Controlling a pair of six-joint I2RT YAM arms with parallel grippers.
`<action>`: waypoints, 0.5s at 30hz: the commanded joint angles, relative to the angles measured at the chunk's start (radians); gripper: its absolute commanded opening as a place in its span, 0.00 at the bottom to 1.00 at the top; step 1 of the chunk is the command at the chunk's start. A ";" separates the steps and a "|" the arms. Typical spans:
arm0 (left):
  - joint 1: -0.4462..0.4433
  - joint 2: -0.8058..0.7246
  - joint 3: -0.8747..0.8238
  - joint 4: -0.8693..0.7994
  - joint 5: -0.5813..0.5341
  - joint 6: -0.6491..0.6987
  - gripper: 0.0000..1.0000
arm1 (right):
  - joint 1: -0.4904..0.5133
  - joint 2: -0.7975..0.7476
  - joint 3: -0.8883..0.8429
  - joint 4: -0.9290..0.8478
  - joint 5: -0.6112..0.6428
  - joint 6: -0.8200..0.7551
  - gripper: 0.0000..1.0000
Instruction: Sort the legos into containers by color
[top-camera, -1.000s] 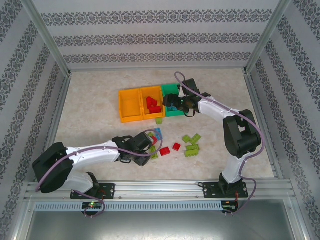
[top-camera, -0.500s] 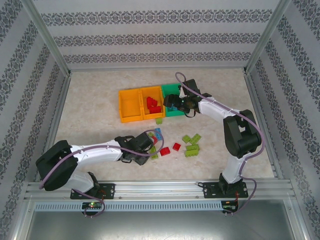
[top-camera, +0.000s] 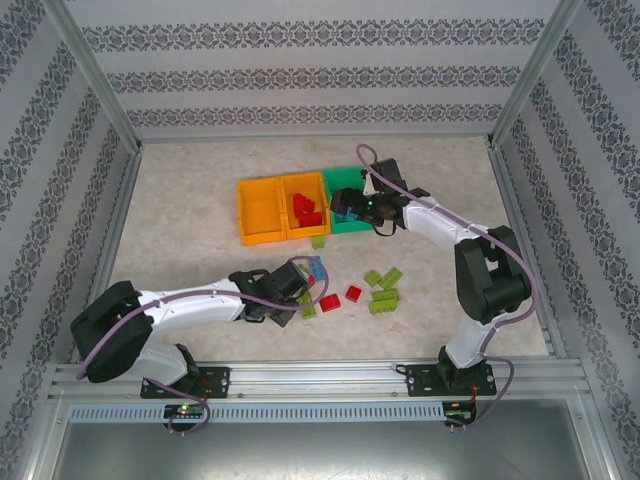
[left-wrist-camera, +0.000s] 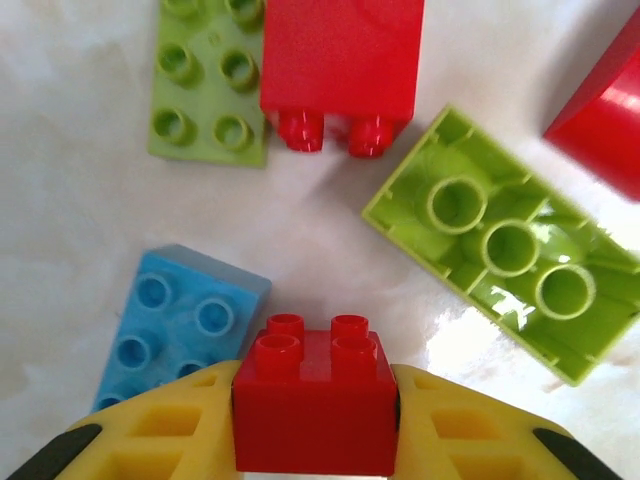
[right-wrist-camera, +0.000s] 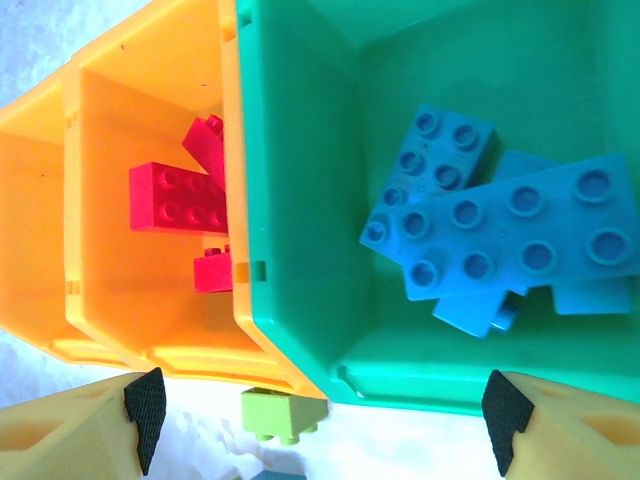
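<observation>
In the left wrist view a small red lego (left-wrist-camera: 315, 405) sits clamped between the yellow fingers of my left gripper (left-wrist-camera: 315, 440), studs pointing away. Around it lie a blue lego (left-wrist-camera: 180, 325), a lime plate (left-wrist-camera: 208, 85), another red lego (left-wrist-camera: 340, 60) and an upturned lime lego (left-wrist-camera: 510, 245). From above, the left gripper (top-camera: 297, 290) is low over the loose pile. My right gripper (right-wrist-camera: 320, 440) hangs open above the green container (right-wrist-camera: 300, 150), which holds blue legos (right-wrist-camera: 500, 230). The middle orange container (right-wrist-camera: 110, 290) holds red legos (right-wrist-camera: 175, 195).
The left orange container (top-camera: 262, 212) stands at the row's end. Loose on the table are red legos (top-camera: 329, 302), a lime cluster (top-camera: 383, 298) and one lime lego (top-camera: 318, 241) just in front of the containers. Metal frame posts and patterned walls enclose the table.
My left gripper has shut on the small red lego in the pile. The right arm has shifted slightly to the right above the green container.
</observation>
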 joint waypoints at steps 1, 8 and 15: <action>-0.015 -0.054 0.081 -0.043 -0.066 0.018 0.34 | -0.022 -0.053 -0.046 -0.004 0.027 -0.024 0.86; 0.005 0.006 0.264 -0.042 -0.126 0.173 0.36 | -0.025 -0.126 -0.136 0.000 0.050 -0.040 0.86; 0.124 0.199 0.448 0.032 -0.068 0.257 0.35 | -0.023 -0.185 -0.210 0.014 0.069 -0.038 0.85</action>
